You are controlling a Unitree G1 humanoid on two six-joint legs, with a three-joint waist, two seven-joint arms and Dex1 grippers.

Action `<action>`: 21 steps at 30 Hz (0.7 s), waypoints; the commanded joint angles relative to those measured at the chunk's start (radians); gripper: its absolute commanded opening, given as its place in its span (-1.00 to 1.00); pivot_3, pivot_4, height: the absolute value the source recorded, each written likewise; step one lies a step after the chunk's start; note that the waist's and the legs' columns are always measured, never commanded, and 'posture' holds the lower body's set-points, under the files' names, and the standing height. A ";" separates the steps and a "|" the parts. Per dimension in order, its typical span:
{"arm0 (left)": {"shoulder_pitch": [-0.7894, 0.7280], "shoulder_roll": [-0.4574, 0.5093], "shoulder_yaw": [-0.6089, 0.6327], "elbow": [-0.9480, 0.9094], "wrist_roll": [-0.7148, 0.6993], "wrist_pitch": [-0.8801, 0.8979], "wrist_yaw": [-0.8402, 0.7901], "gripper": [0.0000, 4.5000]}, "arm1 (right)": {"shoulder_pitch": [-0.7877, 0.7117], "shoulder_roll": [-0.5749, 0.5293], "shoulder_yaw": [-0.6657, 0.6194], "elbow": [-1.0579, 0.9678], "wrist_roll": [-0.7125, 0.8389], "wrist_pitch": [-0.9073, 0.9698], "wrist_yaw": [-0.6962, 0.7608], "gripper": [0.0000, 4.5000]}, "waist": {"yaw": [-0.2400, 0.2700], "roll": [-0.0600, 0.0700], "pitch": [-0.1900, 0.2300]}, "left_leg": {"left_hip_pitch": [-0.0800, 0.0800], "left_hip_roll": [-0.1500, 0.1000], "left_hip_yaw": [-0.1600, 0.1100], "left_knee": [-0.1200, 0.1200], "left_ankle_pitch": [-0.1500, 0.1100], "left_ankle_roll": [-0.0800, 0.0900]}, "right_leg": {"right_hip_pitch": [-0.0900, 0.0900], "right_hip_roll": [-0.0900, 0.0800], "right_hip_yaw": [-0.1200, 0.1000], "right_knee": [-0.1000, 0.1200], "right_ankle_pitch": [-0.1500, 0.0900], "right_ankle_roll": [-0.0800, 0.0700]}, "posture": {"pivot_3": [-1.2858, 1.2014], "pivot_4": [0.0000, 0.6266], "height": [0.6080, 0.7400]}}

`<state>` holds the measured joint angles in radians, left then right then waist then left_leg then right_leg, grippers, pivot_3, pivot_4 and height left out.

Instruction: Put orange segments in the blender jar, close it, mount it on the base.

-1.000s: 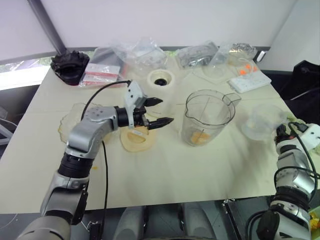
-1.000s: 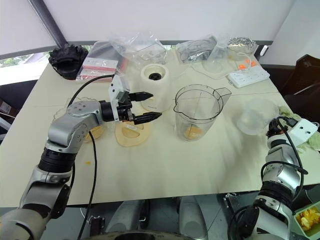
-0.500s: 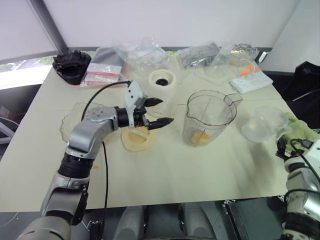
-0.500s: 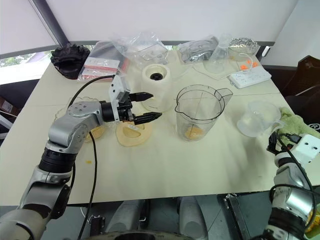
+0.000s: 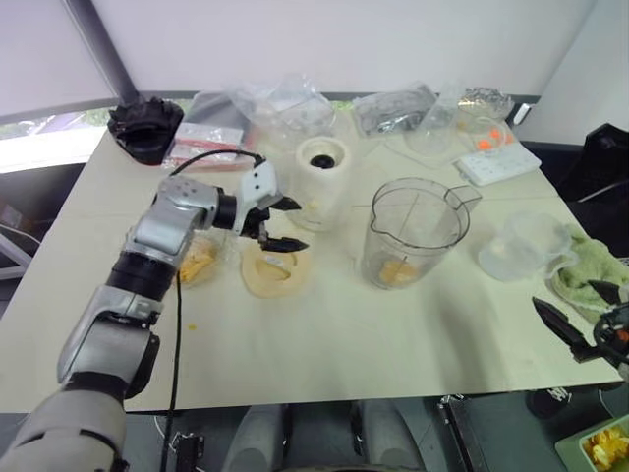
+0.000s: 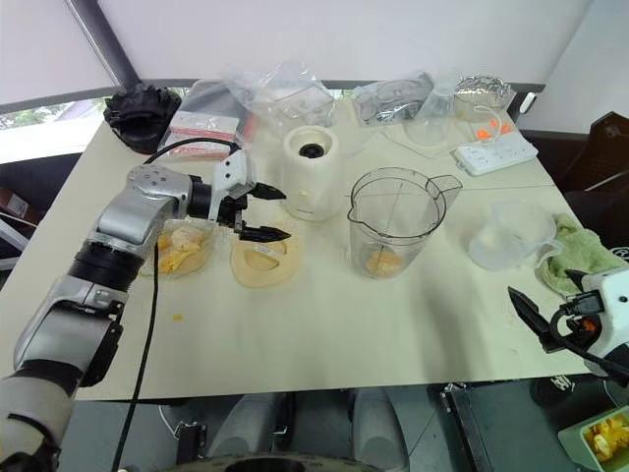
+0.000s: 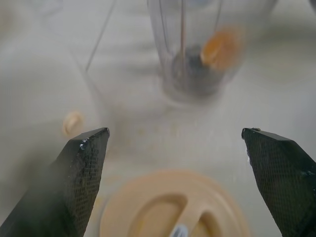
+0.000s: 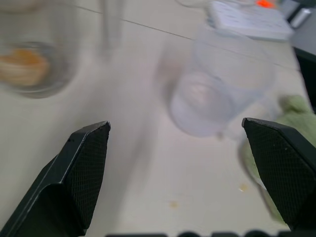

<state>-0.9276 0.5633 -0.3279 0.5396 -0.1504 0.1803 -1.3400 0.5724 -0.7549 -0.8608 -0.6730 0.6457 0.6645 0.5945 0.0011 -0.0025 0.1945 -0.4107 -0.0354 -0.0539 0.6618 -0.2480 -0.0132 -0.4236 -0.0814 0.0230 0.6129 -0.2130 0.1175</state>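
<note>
- Your left gripper (image 6: pixel 257 213) hovers at centre left of the head view, fingers spread and empty, just above the flat cream lid (image 6: pixel 261 262); in your judgement the step in hand is picking that lid up to close the jar.
- Bring the open fingers down square on the lid's raised grip, as the left wrist view shows it lying between them, and close only once both fingers flank it.
- The blender jar (image 6: pixel 398 222) stands upright at centre frame, uncovered, with orange segments (image 6: pixel 381 263) glowing at its bottom.
- The base (image 6: pixel 313 185) sits just above and left of the jar, black socket up, close behind your left gripper; mind it as you lift.
- Your right gripper (image 6: pixel 550 336) hangs at the lower right edge, fingers wide apart and holding nothing, off the table (image 6: pixel 324 344).
- A scalloped glass dish (image 6: pixel 179 250) with more fruit lies under your left forearm, near the lid.
- A clear tub (image 6: pixel 506 236) and a green cloth (image 6: pixel 575 258) crowd the right side; bags and a white power strip (image 6: pixel 493 152) line the top.
</note>
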 commanded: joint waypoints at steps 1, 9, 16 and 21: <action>-0.093 -0.009 -0.045 0.170 0.083 -0.170 -0.116 1.00 | -0.031 -0.051 -0.097 -0.144 0.119 0.083 -0.011 0.99 | 0.005 -0.002 0.001 | 0.000 0.000 0.000 0.000 0.000 0.000 | -0.001 0.000 0.000 0.000 0.000 0.000 | 0.03 -0.52 1.00; -0.228 -0.092 -0.118 0.564 0.304 -0.508 -0.054 0.41 | -0.161 -0.103 -0.081 -0.269 0.258 0.207 -0.164 1.00 | 0.013 -0.011 0.005 | -0.002 0.001 -0.001 0.001 0.000 0.001 | 0.000 -0.002 0.000 -0.001 0.001 0.000 | 0.03 -0.52 1.00; -0.257 -0.134 -0.134 0.691 0.421 -0.607 0.024 0.41 | -0.154 -0.095 -0.083 -0.299 0.275 0.222 -0.193 1.00 | 0.015 -0.012 0.005 | -0.005 0.000 -0.002 0.002 -0.002 0.003 | -0.002 -0.003 -0.001 -0.001 0.003 0.002 | 0.03 -0.52 1.00; -0.256 -0.162 -0.150 0.729 0.499 -0.632 0.094 0.41 | -0.148 -0.097 -0.089 -0.301 0.268 0.216 -0.198 1.00 | 0.013 -0.012 0.005 | -0.005 0.000 -0.003 0.003 -0.002 0.003 | -0.002 -0.003 -0.001 -0.001 0.003 0.002 | 0.03 -0.52 1.00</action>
<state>-1.1565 0.4006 -0.4628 1.2642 0.3199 -0.4292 -1.2703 0.4230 -0.8461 -0.9212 -0.9586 0.9170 0.8888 0.4002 0.0144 -0.0144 0.1990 -0.4154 -0.0357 -0.0567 0.6646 -0.2496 -0.0104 -0.4256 -0.0843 0.0222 0.6124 -0.2100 0.1199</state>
